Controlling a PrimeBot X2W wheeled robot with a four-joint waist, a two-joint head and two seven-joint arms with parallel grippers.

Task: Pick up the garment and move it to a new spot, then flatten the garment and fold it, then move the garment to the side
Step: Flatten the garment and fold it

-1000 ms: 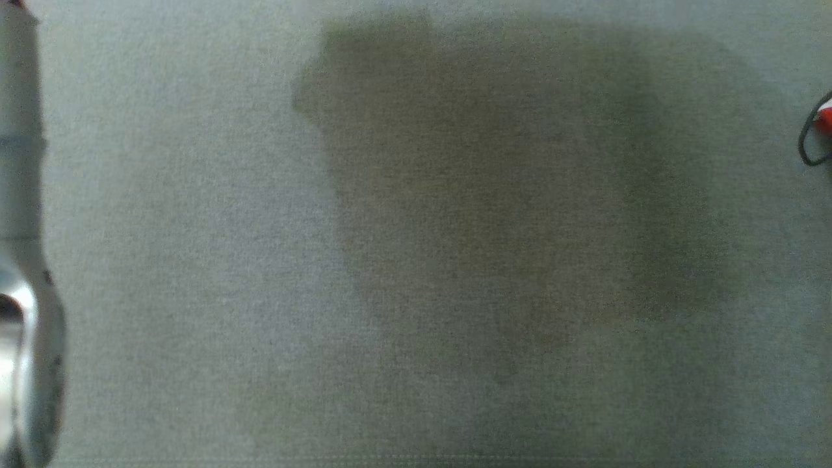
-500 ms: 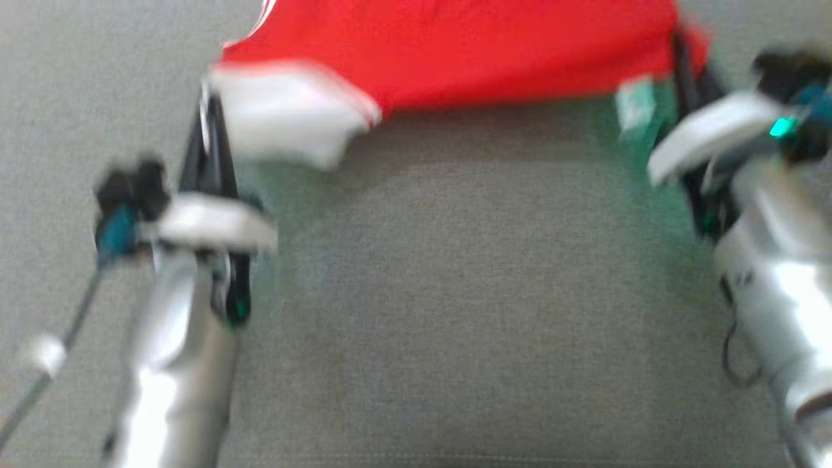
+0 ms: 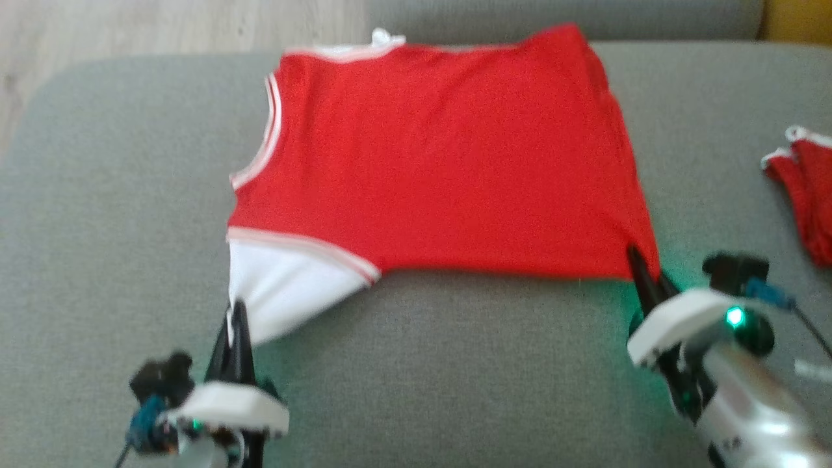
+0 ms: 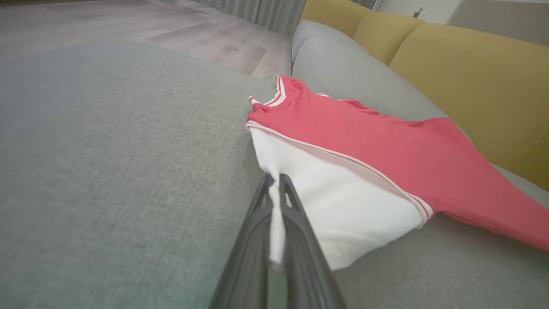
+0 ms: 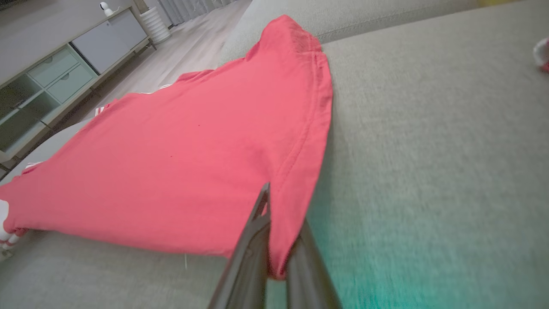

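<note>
Now, garment (image 3: 442,162): red, flat on cushion (image 3: 97,195).
Left gripper (image 3: 236,312): clamped on white sleeve (image 3: 286,286), seven o'clock.
Right gripper (image 3: 637,260): pinching hem (image 3: 520,268), five o'clock.

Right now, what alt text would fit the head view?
A red shirt with a white sleeve lies spread on a grey sofa. The left hand pinches the sleeve, the right hand a red corner.

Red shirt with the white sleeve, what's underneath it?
The red shirt with the white sleeve lies spread on the grey fabric sofa cushion, which shows beside it and nearer the robot. The cushion under the cloth is covered, so anything flat there cannot be seen.
</note>
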